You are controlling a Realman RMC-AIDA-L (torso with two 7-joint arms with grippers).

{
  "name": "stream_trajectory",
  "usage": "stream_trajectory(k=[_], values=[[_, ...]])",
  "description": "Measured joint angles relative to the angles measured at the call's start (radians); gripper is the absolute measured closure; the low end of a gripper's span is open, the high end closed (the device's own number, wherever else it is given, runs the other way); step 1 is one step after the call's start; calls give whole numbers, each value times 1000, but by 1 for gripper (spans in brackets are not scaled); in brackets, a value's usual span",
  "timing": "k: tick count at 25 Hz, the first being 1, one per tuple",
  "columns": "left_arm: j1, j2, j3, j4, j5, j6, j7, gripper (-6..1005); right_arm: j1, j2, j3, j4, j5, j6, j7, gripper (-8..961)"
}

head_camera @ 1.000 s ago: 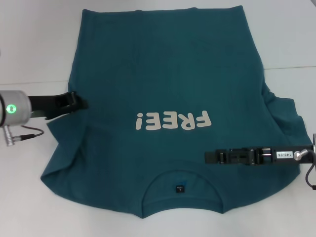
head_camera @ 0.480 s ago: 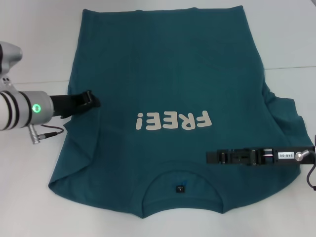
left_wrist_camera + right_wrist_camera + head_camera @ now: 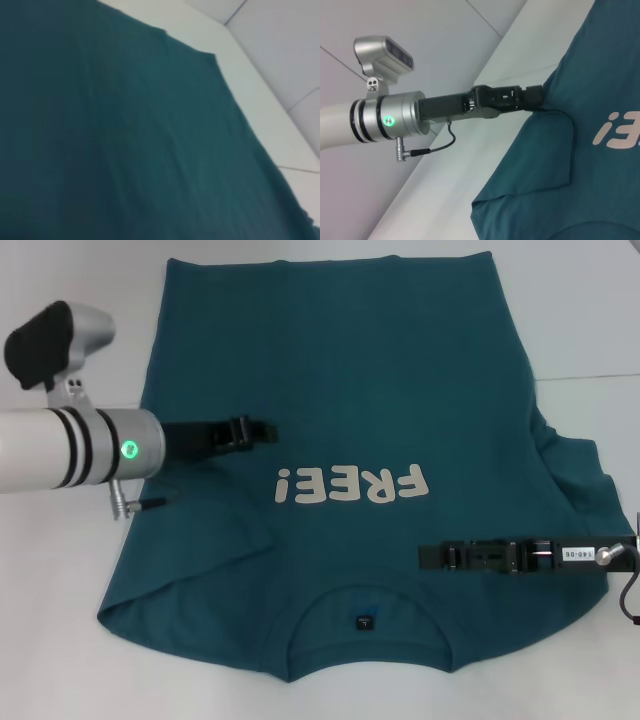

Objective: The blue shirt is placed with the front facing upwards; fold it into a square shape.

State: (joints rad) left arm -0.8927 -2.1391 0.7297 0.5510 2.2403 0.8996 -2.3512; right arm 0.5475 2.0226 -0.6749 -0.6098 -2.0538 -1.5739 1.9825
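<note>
The blue shirt (image 3: 360, 370) lies front up on the white table, its white "FREE!" print (image 3: 350, 484) in the middle and the neck label (image 3: 365, 620) at the near edge. My left gripper (image 3: 265, 429) is over the shirt's left half, opening above the cloth it has drawn inward. The left sleeve now lies folded over the body. In the right wrist view that gripper (image 3: 537, 95) is above the shirt (image 3: 590, 190), holding nothing. My right gripper (image 3: 425, 557) hovers over the shirt's right side, pointing left across it. Plain teal cloth (image 3: 125, 140) fills most of the left wrist view.
Bare white table (image 3: 60, 660) surrounds the shirt on the left, right and near sides. The shirt's right sleeve (image 3: 580, 480) lies bunched near the right arm. A cable (image 3: 140, 505) hangs from the left wrist just above the cloth.
The left gripper has travelled right, from the shirt's left edge to over its body, dragging the left sleeve and side inward. The right arm has stayed still.
</note>
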Motion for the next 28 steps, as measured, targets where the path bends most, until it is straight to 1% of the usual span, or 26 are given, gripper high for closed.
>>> stream_trajectory(k=[5, 9, 12, 15, 18, 21, 23, 28], values=[[54, 19, -6, 24, -70, 2, -10, 600, -2, -1, 0, 1, 0, 6, -3, 8], [102, 43, -2, 38, -77, -3, -83, 440, -3, -1, 1, 1, 0, 10, -3, 8], [122, 52, -4, 35, -75, -12, -126, 417, 0, -1, 1, 1, 0, 11, -4, 8], [130, 53, -4, 27, -75, -41, -141, 400, 3, -1, 2, 1, 0, 11, -4, 8], [121, 52, 2, -5, -73, -105, -147, 396, 4, -1, 2, 1, 0, 11, -4, 8], [97, 53, 3, -59, -70, -174, -138, 392, 0, -1, 2, 1, 0, 11, -4, 8], [86, 50, 4, -81, -66, -217, -126, 390, -3, -1, 2, 1, 0, 11, -4, 8], [72, 33, 12, -106, -64, -292, -109, 384, -6, -2, 2, 1, 0, 10, -3, 8]])
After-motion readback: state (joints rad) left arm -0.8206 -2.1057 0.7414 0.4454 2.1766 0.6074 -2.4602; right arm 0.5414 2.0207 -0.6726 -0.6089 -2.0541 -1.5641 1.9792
